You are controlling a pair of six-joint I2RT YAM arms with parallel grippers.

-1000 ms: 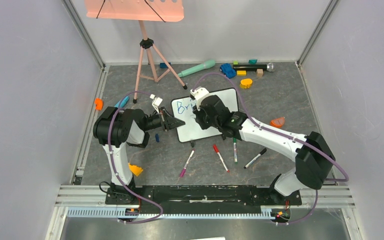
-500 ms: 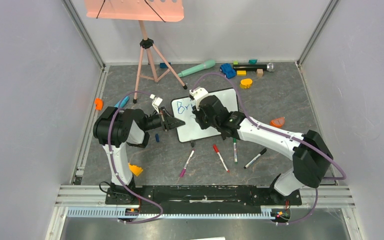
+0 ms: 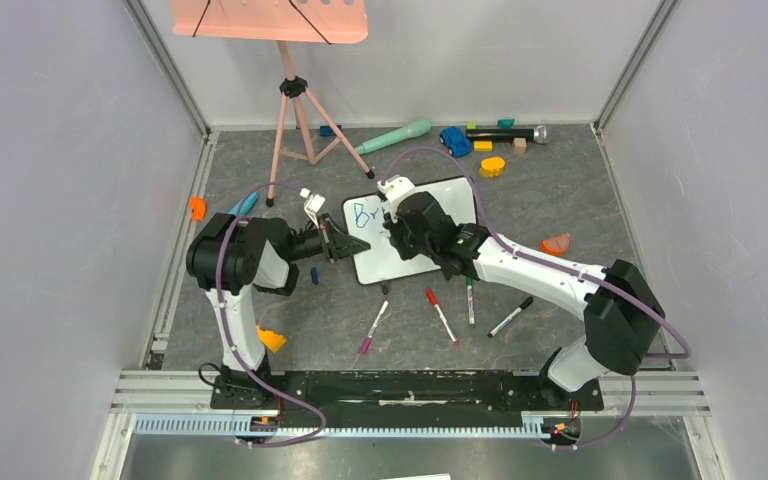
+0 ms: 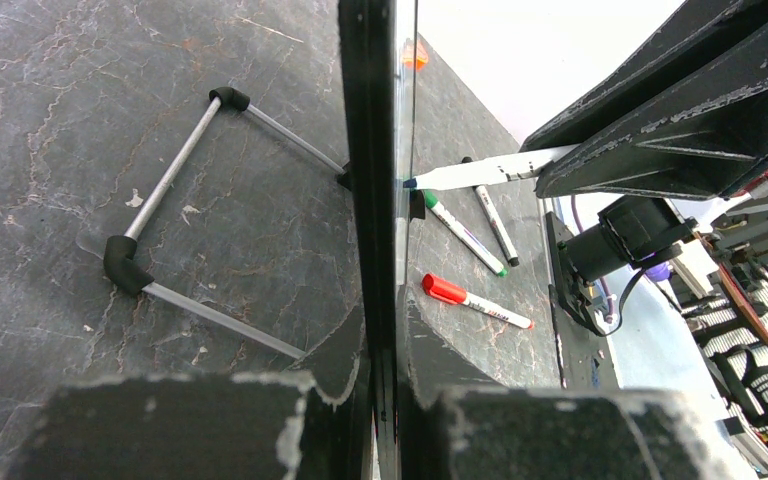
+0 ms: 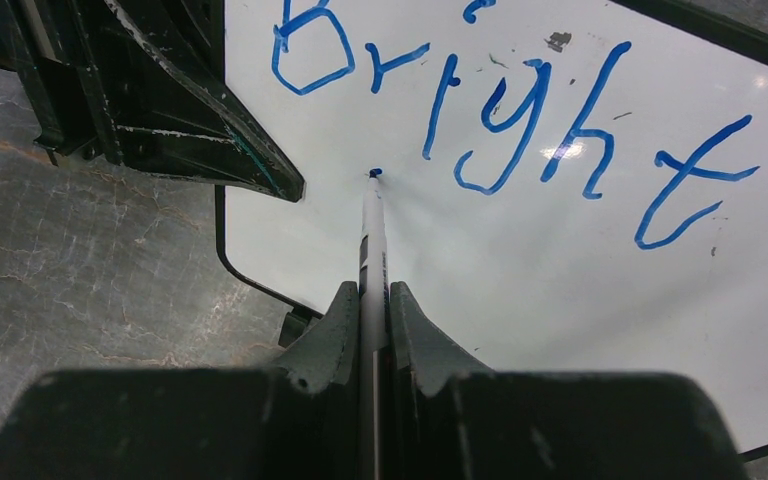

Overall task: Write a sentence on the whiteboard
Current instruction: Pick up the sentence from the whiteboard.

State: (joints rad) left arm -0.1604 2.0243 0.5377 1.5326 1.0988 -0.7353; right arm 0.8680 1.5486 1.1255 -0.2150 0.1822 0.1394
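Note:
The whiteboard [image 3: 380, 264] stands tilted mid-floor. My left gripper [image 3: 350, 245] is shut on its left edge; the left wrist view shows the black frame [image 4: 368, 150] edge-on between the jaws of that gripper [image 4: 390, 400]. My right gripper [image 3: 397, 226] is shut on a blue marker [image 5: 371, 235], which also shows in the left wrist view [image 4: 480, 173]. The marker tip touches the whiteboard [image 5: 560, 290] below the "r". The sentence [image 5: 500, 110] reads "Bright" in blue on the top line. In the top view only "Br" [image 3: 365, 214] shows; the right arm hides the other letters.
Several markers lie on the floor in front of the board: magenta [image 3: 373, 328], red [image 3: 441, 316], green [image 3: 469, 300], black [image 3: 511, 316]. A blue cap [image 3: 314, 275] lies near the left arm. A pink music stand [image 3: 298, 120] and toys [image 3: 480, 140] stand at the back.
My right gripper with the marker has moved down very slightly. The left arm and the board have not moved.

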